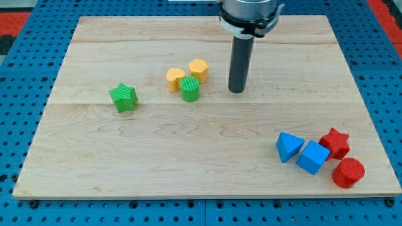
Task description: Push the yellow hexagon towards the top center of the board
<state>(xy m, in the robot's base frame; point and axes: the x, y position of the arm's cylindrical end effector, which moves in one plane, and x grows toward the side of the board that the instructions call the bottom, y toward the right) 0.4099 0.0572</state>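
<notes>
End effector tip just right of yellow hexagon, apart

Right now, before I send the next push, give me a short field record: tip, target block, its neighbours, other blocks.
tip: my tip, to the view's right of the yellow hexagon, apart from it
target: yellow hexagon, above board centre
neighbours: yellow heart-like block on its left; green cylinder just below
elsewhere: green star at left; blue triangle, blue cube, red star, red cylinder clustered at bottom right
</notes>
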